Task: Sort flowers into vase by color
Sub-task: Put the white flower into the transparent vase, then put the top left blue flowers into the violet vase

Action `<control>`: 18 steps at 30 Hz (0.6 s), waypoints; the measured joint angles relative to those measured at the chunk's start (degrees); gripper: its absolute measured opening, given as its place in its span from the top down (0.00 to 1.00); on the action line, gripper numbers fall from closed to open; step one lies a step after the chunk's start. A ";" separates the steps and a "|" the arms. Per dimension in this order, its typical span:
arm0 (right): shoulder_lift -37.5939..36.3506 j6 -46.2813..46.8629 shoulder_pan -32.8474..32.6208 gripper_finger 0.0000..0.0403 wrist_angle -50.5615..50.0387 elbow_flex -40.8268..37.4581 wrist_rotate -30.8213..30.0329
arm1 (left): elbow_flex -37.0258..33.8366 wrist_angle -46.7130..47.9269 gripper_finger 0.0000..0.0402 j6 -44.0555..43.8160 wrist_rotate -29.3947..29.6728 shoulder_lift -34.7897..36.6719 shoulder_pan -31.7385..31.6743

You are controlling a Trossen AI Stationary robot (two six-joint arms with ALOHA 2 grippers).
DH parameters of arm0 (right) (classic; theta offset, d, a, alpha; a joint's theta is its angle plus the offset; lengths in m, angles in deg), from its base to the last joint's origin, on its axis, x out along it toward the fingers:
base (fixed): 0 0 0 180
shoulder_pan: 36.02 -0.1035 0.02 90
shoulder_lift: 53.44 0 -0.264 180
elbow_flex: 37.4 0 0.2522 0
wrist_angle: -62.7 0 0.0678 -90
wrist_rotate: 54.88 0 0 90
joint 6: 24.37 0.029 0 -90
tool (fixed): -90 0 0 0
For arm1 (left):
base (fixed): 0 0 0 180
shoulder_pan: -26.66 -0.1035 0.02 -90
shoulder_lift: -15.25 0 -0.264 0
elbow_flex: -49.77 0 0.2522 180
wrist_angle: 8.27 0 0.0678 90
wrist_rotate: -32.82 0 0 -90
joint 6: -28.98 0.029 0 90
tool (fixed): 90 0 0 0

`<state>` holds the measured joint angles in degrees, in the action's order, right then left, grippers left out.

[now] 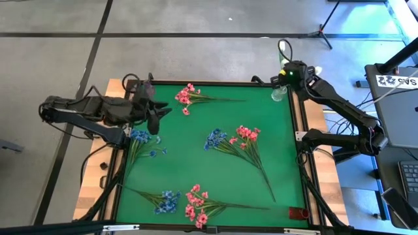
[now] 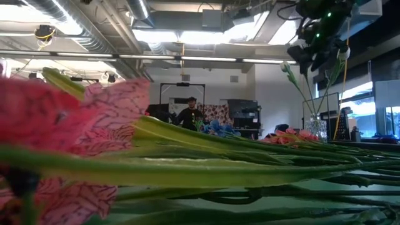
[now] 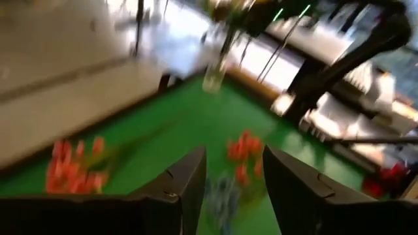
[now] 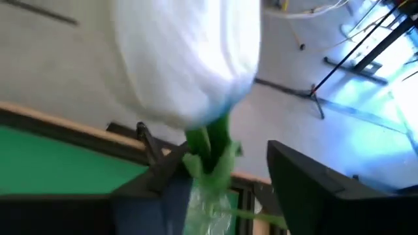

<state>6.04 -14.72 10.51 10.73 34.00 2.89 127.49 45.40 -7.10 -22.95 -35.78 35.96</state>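
We find the right pincer (image 1: 285, 77) above the far right corner of the counter (image 1: 274, 150), directly over the glass vase (image 1: 279, 93). Its fingers (image 4: 313, 189) stand apart, gripping nothing. A white tulip-like bud (image 4: 186, 59) sits just in front of them, its green stem running down into the vase (image 4: 209, 209) below the pincer.

We find the left pincer (image 1: 154, 112) near the far left edge of the counter, its fingers (image 3: 186, 186) spread with nothing between them. A blue spray (image 1: 140, 137) lies just beside it on the near side, and a pink spray (image 1: 186, 98) lies near it on the far side.

Well away from both pincers, a blue spray (image 1: 214, 138) and a pink spray (image 1: 245, 134) lie together at mid-counter. Another blue spray (image 1: 168, 201) and pink spray (image 1: 196, 207) lie at the near edge.
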 joint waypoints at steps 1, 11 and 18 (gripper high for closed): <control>0.00 1.04 0.00 0.46 -2.38 1.15 1.51 | 0.00 2.68 0.63 -2.44 -0.68 -0.13 0.00; -0.09 6.66 0.00 0.36 -20.23 12.36 11.16 | -0.02 8.36 0.64 -5.28 -2.41 -5.35 0.79; -1.03 4.77 -0.04 0.37 -23.93 16.83 23.11 | -0.02 6.49 0.63 -3.95 -2.51 -7.62 0.94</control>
<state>5.01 -9.95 10.46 -13.20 50.83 26.00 127.47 51.88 -11.04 -25.46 -43.40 36.90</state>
